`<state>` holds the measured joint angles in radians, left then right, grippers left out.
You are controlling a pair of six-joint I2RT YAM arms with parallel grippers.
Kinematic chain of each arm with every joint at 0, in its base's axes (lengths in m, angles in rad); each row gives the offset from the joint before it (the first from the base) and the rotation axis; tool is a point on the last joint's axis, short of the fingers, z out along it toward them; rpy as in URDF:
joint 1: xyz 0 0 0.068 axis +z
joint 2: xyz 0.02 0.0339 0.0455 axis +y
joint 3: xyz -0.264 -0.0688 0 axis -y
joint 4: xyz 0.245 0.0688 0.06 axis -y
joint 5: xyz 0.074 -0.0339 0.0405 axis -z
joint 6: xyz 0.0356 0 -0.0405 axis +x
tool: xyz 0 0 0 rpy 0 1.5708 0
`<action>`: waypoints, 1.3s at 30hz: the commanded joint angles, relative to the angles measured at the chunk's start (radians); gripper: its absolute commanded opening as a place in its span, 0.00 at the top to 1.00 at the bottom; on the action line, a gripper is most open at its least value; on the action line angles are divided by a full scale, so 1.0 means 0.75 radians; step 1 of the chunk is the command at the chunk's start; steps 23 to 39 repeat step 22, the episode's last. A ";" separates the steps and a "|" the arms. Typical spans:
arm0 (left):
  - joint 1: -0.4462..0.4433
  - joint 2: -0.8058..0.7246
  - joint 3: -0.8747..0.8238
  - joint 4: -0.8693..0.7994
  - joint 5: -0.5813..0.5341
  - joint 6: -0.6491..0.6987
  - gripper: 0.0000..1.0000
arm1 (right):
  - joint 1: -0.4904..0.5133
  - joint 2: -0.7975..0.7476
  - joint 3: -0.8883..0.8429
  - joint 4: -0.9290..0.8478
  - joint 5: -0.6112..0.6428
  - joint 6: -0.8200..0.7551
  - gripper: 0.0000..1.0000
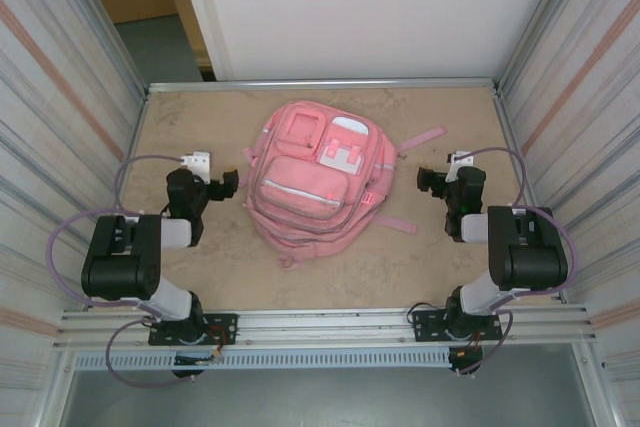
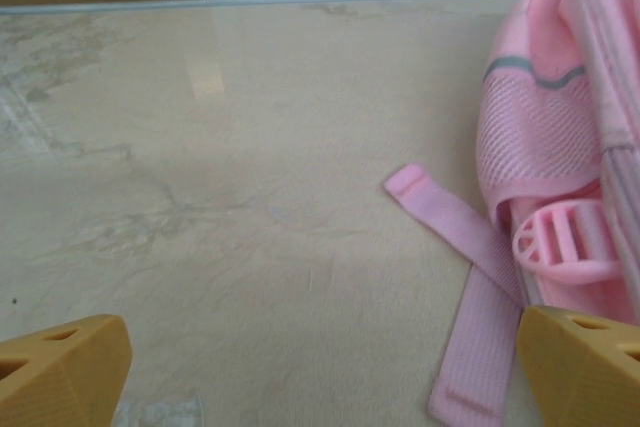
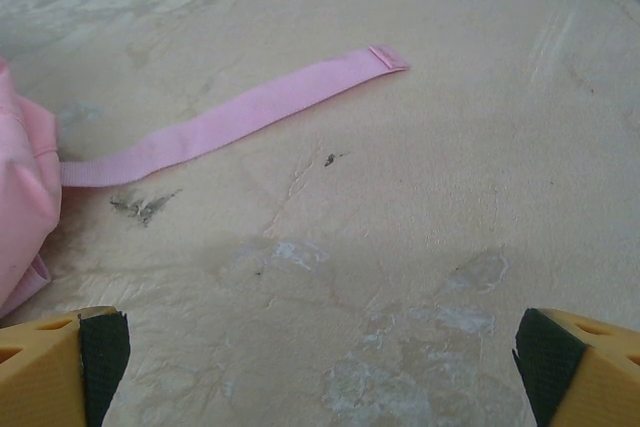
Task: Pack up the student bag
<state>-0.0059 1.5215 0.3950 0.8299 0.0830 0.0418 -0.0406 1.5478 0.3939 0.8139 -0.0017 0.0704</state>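
On the top view I have the bag (image 1: 305,187) lying flat mid-frame on the desk (image 1: 400,267), pockets up, between the two arms. The left tool (image 1: 230,184) sits just left of it and the right tool (image 1: 430,182) just right, both released, fingers spread wide, grasping nothing. My left wrist view has a strap (image 2: 480,287) and buckle (image 2: 565,242) at lower right.

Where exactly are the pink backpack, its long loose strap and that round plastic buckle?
student bag (image 1: 305,197), top view, front pocket.
long strap (image 3: 240,115), right wrist view, mid-length.
round buckle (image 2: 562,243), left wrist view, its middle.
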 commanded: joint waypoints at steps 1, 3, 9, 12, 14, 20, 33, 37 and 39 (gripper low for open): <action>-0.032 -0.009 0.014 -0.029 -0.092 0.054 0.01 | -0.005 -0.006 0.017 -0.013 -0.001 0.021 0.00; -0.031 -0.009 0.017 -0.036 -0.092 0.053 0.01 | -0.003 -0.006 0.019 -0.013 -0.001 0.022 0.00; -0.031 -0.010 0.021 -0.047 -0.095 0.053 0.01 | 0.004 -0.004 0.023 -0.018 0.010 0.016 0.00; -0.031 -0.011 0.019 -0.048 -0.092 0.054 0.01 | 0.003 -0.003 0.029 -0.030 0.008 0.017 0.00; -0.031 -0.012 0.022 -0.048 -0.093 0.054 0.01 | 0.003 0.000 0.030 -0.028 0.007 0.017 0.00; -0.031 -0.011 0.021 -0.047 -0.092 0.053 0.01 | -0.001 -0.003 0.029 -0.028 0.003 0.017 0.00; -0.031 -0.012 0.022 -0.047 -0.094 0.053 0.01 | 0.002 -0.004 0.024 -0.022 0.006 0.017 0.00; -0.031 -0.012 0.022 -0.047 -0.094 0.053 0.01 | 0.002 -0.004 0.024 -0.022 0.006 0.017 0.00; -0.031 -0.012 0.022 -0.047 -0.094 0.053 0.01 | 0.002 -0.004 0.024 -0.022 0.006 0.017 0.00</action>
